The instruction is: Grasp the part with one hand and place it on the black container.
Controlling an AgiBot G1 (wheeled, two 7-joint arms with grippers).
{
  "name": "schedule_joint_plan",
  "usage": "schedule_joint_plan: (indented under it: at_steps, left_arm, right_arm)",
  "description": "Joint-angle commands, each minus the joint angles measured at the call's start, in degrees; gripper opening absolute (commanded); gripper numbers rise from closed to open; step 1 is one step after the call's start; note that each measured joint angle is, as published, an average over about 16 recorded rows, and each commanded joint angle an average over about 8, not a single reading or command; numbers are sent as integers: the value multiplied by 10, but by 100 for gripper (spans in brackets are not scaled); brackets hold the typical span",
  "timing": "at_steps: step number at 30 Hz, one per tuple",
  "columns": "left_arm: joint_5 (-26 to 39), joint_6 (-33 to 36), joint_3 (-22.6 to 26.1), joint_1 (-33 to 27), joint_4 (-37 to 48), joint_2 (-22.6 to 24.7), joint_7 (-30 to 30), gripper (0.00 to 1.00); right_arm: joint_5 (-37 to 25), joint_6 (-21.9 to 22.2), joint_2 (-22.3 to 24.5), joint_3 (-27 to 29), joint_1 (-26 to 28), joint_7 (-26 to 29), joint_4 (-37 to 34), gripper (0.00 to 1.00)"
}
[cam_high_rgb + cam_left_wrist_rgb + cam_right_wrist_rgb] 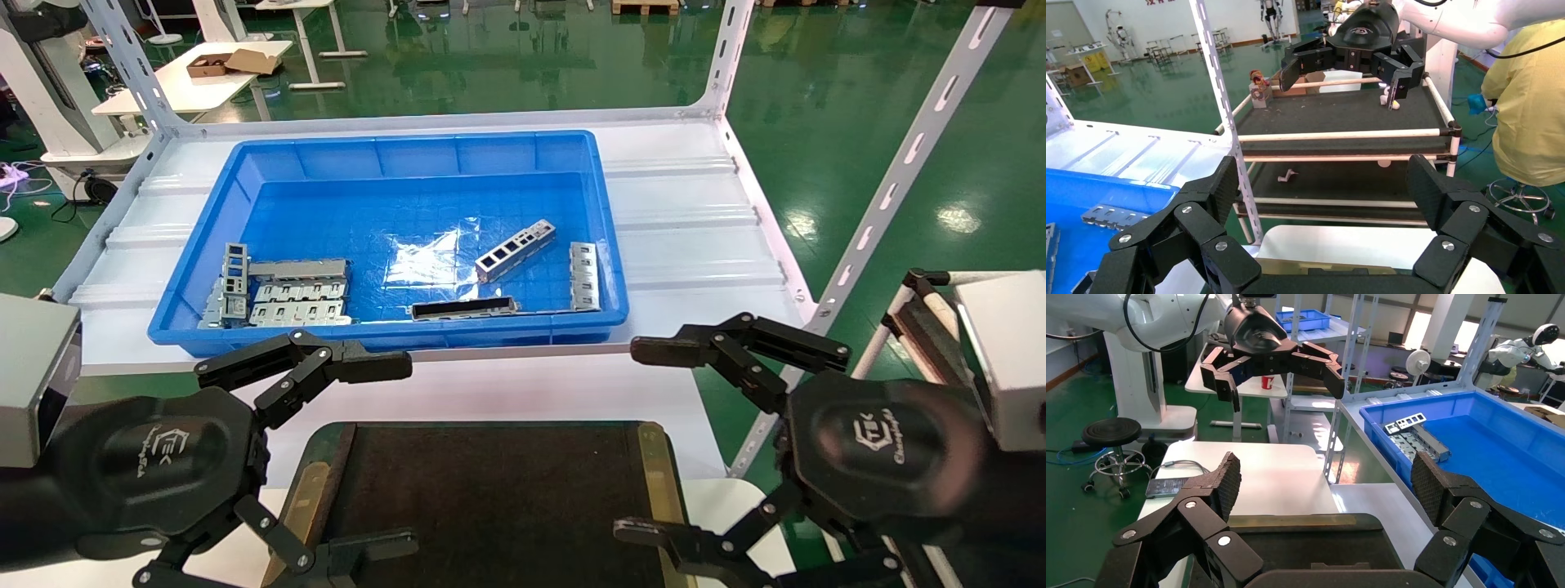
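Observation:
The part (516, 250), a silver-grey channel bar with rectangular cut-outs, lies tilted on the floor of the blue bin (204, 245), right of centre. The black container (490, 490) sits in front of the bin, with tan strips on both short sides. My left gripper (400, 453) is open and empty over the container's left end. My right gripper (628, 441) is open and empty over its right end. Each wrist view shows its own wide-open, empty gripper, the left (1324, 184) and the right (1324, 478), above the container (1315, 539).
In the bin a long dark narrow channel (464, 308) lies near the front wall. Flat grey slotted plates lie at the left (286, 290) and right (583, 276). White shelf posts (899, 171) stand around. A railed cart (1340, 116) stands to my right.

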Motion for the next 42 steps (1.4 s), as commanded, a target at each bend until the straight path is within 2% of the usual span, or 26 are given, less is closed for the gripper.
schedule_joint_plan:
  at_steps: [1, 42]
  left_arm:
    - [0, 0, 0, 0, 0, 0, 0, 100]
    - [3, -10, -1, 0, -3, 0, -1, 100]
  right_arm:
    - [0, 0, 0, 0, 0, 0, 0, 100]
    - [0, 0, 0, 0, 0, 0, 0, 100]
